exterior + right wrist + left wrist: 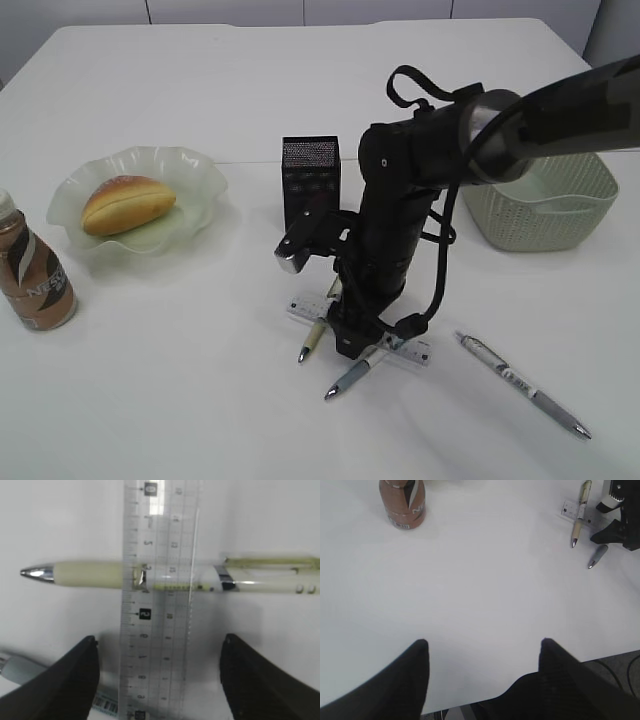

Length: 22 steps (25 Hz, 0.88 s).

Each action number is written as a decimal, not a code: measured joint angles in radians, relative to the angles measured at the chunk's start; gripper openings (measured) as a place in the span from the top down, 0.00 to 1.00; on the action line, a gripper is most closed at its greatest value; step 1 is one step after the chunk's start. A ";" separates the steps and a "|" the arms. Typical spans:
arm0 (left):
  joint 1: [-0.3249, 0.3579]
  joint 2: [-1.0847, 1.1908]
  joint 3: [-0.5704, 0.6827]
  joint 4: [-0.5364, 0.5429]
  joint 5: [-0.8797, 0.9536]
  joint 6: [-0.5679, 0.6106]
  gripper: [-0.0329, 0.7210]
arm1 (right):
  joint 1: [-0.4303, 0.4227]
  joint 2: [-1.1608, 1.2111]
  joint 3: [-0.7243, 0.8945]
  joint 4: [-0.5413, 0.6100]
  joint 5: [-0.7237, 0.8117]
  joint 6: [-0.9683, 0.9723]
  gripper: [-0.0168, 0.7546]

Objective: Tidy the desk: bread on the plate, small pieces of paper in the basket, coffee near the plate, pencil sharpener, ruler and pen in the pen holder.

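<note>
My right gripper (159, 641) stands open low over the clear ruler (157, 605), one finger on each side, touching nothing. The ruler lies across a cream pen (90, 574); a grey pen (20, 669) pokes out beside it. From outside, that gripper (362, 340) hovers in front of the black mesh pen holder (311, 180). The bread (127, 203) lies on the green plate (190, 170), with the coffee (35, 275) to its front left. My left gripper (484, 642) is open over bare desk. No pencil sharpener or paper pieces show.
The grey-green basket (560, 215) stands at the right, partly behind the right arm. A third pen (525, 385) lies at the front right. The desk's front edge (530, 655) runs just under my left fingers.
</note>
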<state>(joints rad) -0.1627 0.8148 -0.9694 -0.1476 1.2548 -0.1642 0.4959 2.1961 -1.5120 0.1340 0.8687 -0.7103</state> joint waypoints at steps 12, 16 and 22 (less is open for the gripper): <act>0.000 0.000 0.000 0.000 0.000 0.000 0.30 | 0.000 0.000 -0.007 0.000 0.002 0.000 0.32; 0.000 0.000 0.000 0.000 0.000 0.000 0.30 | 0.000 0.000 -0.007 0.000 0.010 0.000 0.46; 0.000 0.000 0.000 0.000 0.000 0.000 0.30 | 0.000 0.000 -0.009 -0.002 0.035 0.000 0.60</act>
<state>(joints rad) -0.1627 0.8148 -0.9694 -0.1476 1.2548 -0.1642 0.4959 2.1961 -1.5209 0.1323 0.9040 -0.7103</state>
